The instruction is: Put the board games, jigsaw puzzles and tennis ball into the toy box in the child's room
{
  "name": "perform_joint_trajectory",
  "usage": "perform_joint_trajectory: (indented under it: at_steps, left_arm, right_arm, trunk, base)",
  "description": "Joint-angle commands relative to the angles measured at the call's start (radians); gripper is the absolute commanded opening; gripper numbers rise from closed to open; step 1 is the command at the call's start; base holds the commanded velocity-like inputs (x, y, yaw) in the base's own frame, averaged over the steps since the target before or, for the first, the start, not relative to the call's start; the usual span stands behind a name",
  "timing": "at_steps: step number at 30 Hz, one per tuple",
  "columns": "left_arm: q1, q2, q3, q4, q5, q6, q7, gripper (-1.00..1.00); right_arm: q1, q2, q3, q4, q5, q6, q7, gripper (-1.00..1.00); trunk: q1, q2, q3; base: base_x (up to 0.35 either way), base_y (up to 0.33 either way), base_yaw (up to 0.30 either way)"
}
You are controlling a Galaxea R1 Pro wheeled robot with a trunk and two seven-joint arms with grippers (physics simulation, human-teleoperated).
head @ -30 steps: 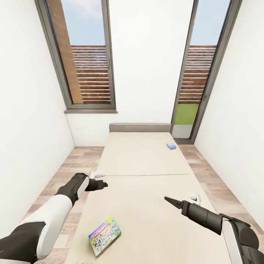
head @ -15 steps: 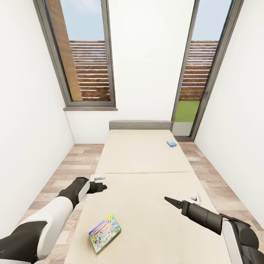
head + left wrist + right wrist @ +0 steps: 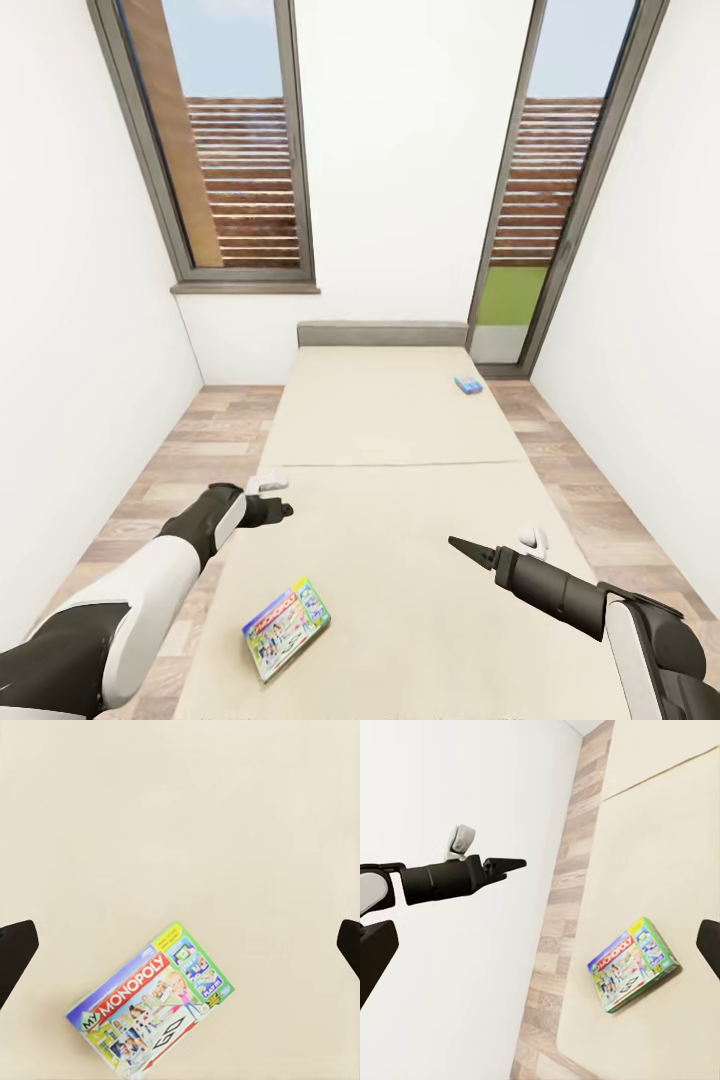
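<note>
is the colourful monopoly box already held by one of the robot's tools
No, the colourful flat Monopoly game box lies free on the cream mattress of the bed, apart from the left tool and the right tool.

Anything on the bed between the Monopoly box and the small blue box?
Nothing: head view shows bare mattress between the Monopoly box and the blue box, crossed only by its seam.

The board game [image 3: 148, 1006] lying on the bed [image 3: 180, 817] reads "MY MONOPOLY".

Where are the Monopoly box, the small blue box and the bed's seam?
Monopoly box [image 3: 286, 627], head view, lid centre.
Small blue box [image 3: 468, 385], head view, top face.
Bed seam [image 3: 400, 464], head view, mid-line.
</note>
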Motion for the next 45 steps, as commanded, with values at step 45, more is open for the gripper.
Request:
perform_joint_trajectory:
  at_steps: [45]
  left_arm:
    - [-0.001, -0.040, 0.005, 0.001, 0.003, -0.084, 0.027, 1.00]
  right_arm:
    - [-0.001, -0.003, -0.001, 0.000, 0.004, 0.004, 0.006, 1.00]
  trunk:
    - [0.001, -0.002, -0.075]
  base:
    - [0.000, 0.000, 0.000]
